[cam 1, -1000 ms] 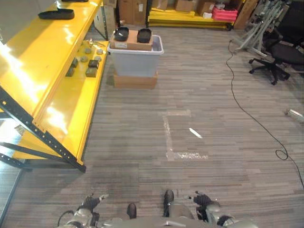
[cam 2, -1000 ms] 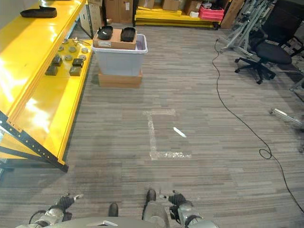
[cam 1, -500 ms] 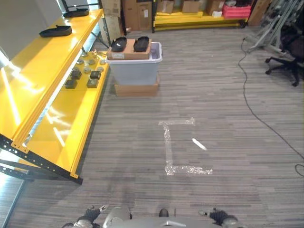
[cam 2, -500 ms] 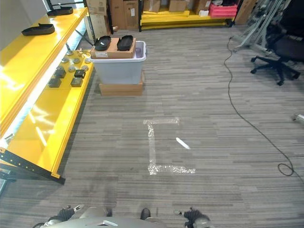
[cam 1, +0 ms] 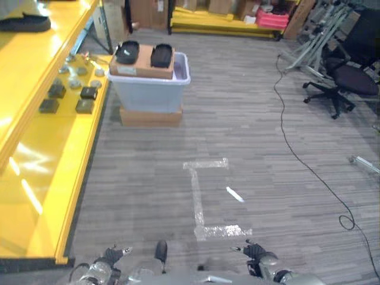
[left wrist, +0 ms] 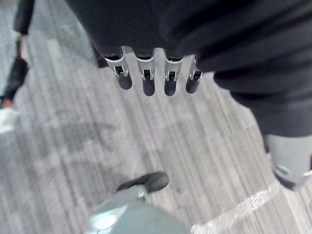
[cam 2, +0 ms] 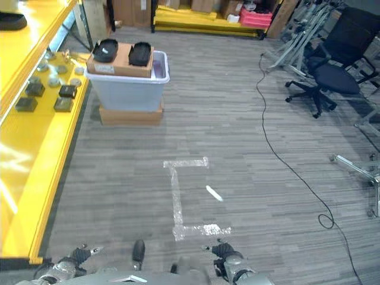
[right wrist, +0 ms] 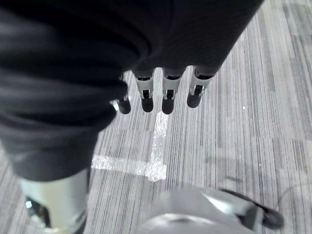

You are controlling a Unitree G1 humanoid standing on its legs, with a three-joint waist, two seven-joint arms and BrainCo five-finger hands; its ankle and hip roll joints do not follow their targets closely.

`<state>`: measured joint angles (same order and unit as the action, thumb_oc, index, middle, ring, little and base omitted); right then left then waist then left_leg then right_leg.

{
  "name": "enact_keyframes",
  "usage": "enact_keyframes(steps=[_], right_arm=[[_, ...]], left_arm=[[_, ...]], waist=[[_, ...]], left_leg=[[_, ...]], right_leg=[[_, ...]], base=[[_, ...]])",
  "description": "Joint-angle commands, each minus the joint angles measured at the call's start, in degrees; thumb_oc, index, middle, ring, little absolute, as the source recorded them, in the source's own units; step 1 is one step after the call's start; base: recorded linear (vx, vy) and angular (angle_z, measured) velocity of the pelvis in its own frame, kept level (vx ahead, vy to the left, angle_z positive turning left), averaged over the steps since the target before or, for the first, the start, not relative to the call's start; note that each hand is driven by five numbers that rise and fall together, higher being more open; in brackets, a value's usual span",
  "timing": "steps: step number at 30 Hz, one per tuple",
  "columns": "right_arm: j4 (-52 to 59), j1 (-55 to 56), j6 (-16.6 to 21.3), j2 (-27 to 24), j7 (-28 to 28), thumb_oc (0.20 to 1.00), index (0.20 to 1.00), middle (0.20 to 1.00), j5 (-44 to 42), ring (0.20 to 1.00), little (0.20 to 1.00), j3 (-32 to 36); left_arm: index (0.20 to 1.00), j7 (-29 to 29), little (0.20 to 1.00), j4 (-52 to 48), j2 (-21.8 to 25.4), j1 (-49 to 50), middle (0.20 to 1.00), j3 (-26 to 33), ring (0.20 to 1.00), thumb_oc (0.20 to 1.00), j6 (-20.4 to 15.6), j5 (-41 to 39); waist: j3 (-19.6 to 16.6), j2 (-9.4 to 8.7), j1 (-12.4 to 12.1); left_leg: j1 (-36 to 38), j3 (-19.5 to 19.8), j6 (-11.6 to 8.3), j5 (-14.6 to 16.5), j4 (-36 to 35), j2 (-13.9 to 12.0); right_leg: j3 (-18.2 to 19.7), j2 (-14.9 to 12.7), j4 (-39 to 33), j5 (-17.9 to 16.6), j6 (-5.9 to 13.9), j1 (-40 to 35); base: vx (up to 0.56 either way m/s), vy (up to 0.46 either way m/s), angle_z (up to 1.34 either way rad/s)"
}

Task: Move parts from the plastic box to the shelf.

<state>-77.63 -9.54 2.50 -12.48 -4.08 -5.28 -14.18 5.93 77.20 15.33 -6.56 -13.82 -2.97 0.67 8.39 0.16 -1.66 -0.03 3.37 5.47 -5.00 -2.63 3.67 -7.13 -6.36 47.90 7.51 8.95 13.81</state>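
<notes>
Floor ahead carries one grey plastic box [cam 1: 148, 89] holding a cardboard box [cam 1: 142, 61] with two black parts [cam 1: 126, 51]; left hand [left wrist: 155, 77] and right hand [right wrist: 163, 92] hang relaxed, empty.

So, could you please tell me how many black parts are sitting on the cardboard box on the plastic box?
2: the left black part and the right black part lie side by side on the cardboard box atop the plastic box. More may be hidden inside.
</notes>
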Motion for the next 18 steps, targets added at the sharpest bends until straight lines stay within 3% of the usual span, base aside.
enact_keyframes(steps=[1, 4, 5, 6, 12, 13, 14, 15, 18], right_arm=[[-1.2, -2.3, -0.5, -1.4, -1.0, 1.0, 1.0, 1.0, 2.7, 1.0, 1.0, 0.3], [-1.2, -2.0, -0.6, -1.3, -1.0, 1.0, 1.0, 1.0, 2.7, 1.0, 1.0, 0.0], [-2.3, -1.4, -1.0, -1.5, -0.8, 1.0, 1.0, 1.0, 2.8, 1.0, 1.0, -0.2], [-3.8, -0.5, -1.3, -1.8, -0.8, 1.0, 1.0, 1.0, 2.7, 1.0, 1.0, 0.6], [-5.1, 1.4, -1.1, -2.9, -0.9, 1.0, 1.0, 1.0, 1.6, 1.0, 1.0, 1.9], [-4.8, 1.0, -0.8, -3.5, -1.0, 1.0, 1.0, 1.0, 0.8, 1.0, 1.0, 2.0], [-4.8, 1.0, -0.8, -3.5, -1.0, 1.0, 1.0, 1.0, 0.7, 1.0, 1.0, 2.0], [-3.9, 0.1, -0.5, -4.2, -1.1, 1.0, 1.0, 1.0, 0.9, 1.0, 1.0, 1.6], [-3.2, -0.2, -0.3, -4.6, -1.2, 1.0, 1.0, 1.0, 0.7, 1.0, 1.0, 1.4]], left_arm=[[1.0, 0.7, 1.0, 2.6, 0.9, -1.6, 1.0, 0.5, 1.0, 1.0, 0.7, 2.4], [1.0, 0.9, 1.0, 2.3, 0.9, -1.9, 1.0, 0.4, 1.0, 1.0, 0.5, 2.2], [1.0, 1.0, 1.0, 1.3, 0.7, -2.9, 1.0, 0.1, 1.0, 1.0, 0.1, 1.8], [1.0, 0.9, 1.0, 0.7, -0.3, -3.1, 1.0, -0.5, 1.0, 1.0, -0.1, 1.9], [1.0, 0.5, 1.0, 0.6, -1.9, -1.6, 1.0, 0.5, 1.0, 1.0, -0.1, 0.1], [1.0, 0.2, 1.0, 1.0, -2.7, -1.0, 1.0, 0.2, 1.0, 1.0, 0.1, 0.1], [1.0, 0.2, 1.0, 1.0, -2.7, -1.0, 1.0, 0.2, 1.0, 1.0, 0.1, 0.1], [1.0, 0.0, 1.0, 1.5, -3.4, -0.3, 1.0, 0.0, 1.0, 1.0, 0.2, 0.4], [1.0, 0.0, 1.0, 1.6, -3.5, 0.0, 1.0, 0.0, 1.0, 1.0, 0.2, 0.1]], waist=[[0.3, -0.79, -0.8], [0.5, -0.93, -0.3], [0.3, -1.17, 0.7], [-0.3, -1.5, 1.1], [-2.6, -1.35, 1.2], [-2.3, -1.05, 1.2], [-2.2, -1.02, 1.2], [-1.4, -0.98, 0.7], [-0.9, -0.99, 0.5]], left_leg=[[0.3, 2.4, -3.93, 5.3, 0.6, -2.3], [1.4, 2.7, -4.2, 5.9, 0.2, -2.3], [3.1, 3.7, -4.81, 7.2, -0.4, -2.6], [4.5, 4.5, -5.8, 9.0, 0.1, -3.2], [5.5, 6.7, -8.37, 12.2, 5.5, -6.4], [3.9, 7.3, -9.14, 11.3, 11.3, -6.9], [3.8, 7.3, -9.14, 11.4, 11.5, -6.9], [0.9, 8.0, -9.25, 8.9, 19.3, -5.9], [-1.0, 7.9, -9.24, 7.6, 22.3, -5.6]], right_leg=[[-6.3, -1.0, -35.0, -7.9, -0.52, -5.3], [-5.6, 0.0, -39.7, -9.2, -0.49, -5.4], [-2.8, 1.0, -44.8, -11.3, -0.24, -4.3], [-3.5, 0.6, -45.6, -11.7, -0.32, -5.1], [-5.1, 2.2, -44.4, -8.0, -3.14, -8.4], [-5.4, 3.0, -44.4, -6.6, -4.22, -10.2], [-5.5, 3.0, -44.5, -6.6, -4.21, -10.2], [-5.0, 3.3, -44.9, -6.1, -5.18, -11.9], [-4.8, 3.3, -45.5, -5.7, -5.57, -12.9]], base=[[0.3, -0.037, -0.07], [0.26, -0.049, -0.01], [0.51, -0.186, 0.33], [0.5, -0.184, 0.49], [0.33, -0.216, 0.51], [0.28, -0.199, 0.43], [0.31, -0.217, 0.29], [0.13, -0.089, -0.05], [0.12, -0.075, -0.23]])
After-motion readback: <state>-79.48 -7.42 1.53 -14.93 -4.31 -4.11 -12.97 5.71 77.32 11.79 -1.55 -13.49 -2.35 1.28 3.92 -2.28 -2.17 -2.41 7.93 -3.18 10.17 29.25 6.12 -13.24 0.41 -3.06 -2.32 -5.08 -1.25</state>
